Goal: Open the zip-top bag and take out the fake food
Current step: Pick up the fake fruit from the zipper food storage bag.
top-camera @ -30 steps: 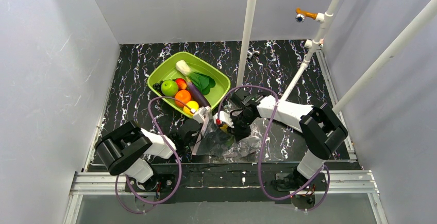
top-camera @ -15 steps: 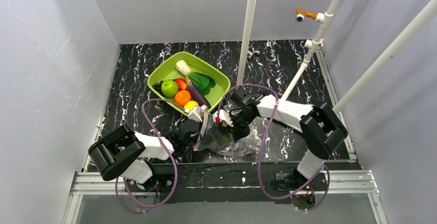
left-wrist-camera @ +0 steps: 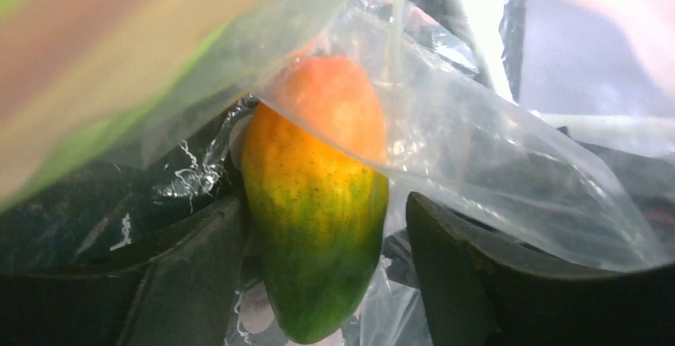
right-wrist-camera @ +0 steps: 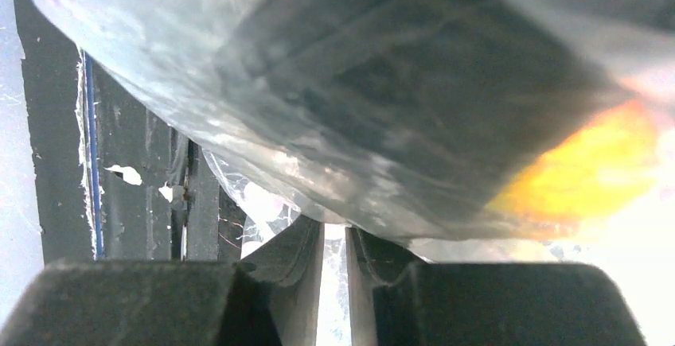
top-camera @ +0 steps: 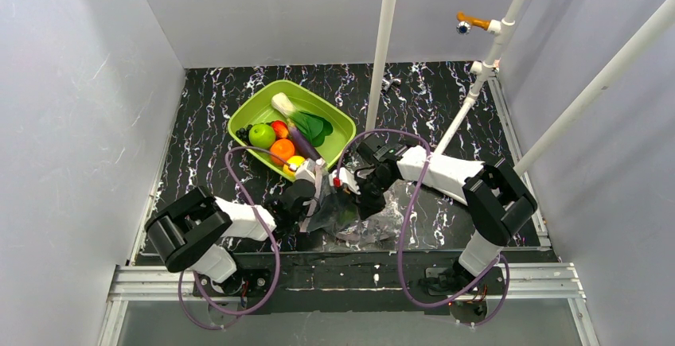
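Near the front edge of the black marbled table (top-camera: 207, 107), two arms are meeting over a crumpled clear plastic bag (top-camera: 350, 217), while bare tabletop is stretching away on the far left and far right. Behind the bag, one lime-green square tray (top-camera: 338, 120) is holding an apple (top-camera: 261, 135), an orange (top-camera: 281, 150), a lemon (top-camera: 294, 163), a red fruit, an eggplant (top-camera: 302, 144) and a white-stalked leafy green (top-camera: 301, 116), all smooth plastic. The left gripper (left-wrist-camera: 326, 282) is standing with its jaws spread, released, on either side of one oval mango-like fruit (left-wrist-camera: 314, 203), orange on top and fading to speckled green, partly under the bag's glossy film; neither finger is clearly touching it. The right gripper (right-wrist-camera: 334, 270) is pinching a thin fold of the bag between nearly closed fingers (right-wrist-camera: 294, 266). One white pole (top-camera: 382, 48) is rising just to the right of the tray, and angled white pipes are crowding the right side.
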Tool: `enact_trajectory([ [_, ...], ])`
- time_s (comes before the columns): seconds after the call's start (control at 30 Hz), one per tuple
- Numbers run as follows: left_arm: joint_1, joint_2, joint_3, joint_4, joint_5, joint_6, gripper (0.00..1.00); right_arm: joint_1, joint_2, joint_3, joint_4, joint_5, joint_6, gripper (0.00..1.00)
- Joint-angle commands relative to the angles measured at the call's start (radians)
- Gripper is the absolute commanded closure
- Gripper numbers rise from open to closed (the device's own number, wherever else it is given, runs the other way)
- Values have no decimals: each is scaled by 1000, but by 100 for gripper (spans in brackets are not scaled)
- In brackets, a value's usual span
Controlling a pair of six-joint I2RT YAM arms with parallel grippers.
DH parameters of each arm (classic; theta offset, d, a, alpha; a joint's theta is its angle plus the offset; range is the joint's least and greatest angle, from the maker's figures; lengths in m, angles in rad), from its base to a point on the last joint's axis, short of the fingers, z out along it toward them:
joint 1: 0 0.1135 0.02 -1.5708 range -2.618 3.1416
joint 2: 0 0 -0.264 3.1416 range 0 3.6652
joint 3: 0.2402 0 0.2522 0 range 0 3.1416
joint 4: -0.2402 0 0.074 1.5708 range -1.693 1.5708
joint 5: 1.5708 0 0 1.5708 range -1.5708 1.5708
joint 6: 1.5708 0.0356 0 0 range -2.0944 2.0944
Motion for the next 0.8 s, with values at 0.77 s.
enact_trajectory([
  [0.77, -31, 247, 227, -416, -13, 239, 49, -82, -25, 40, -15, -60, 23, 78],
])
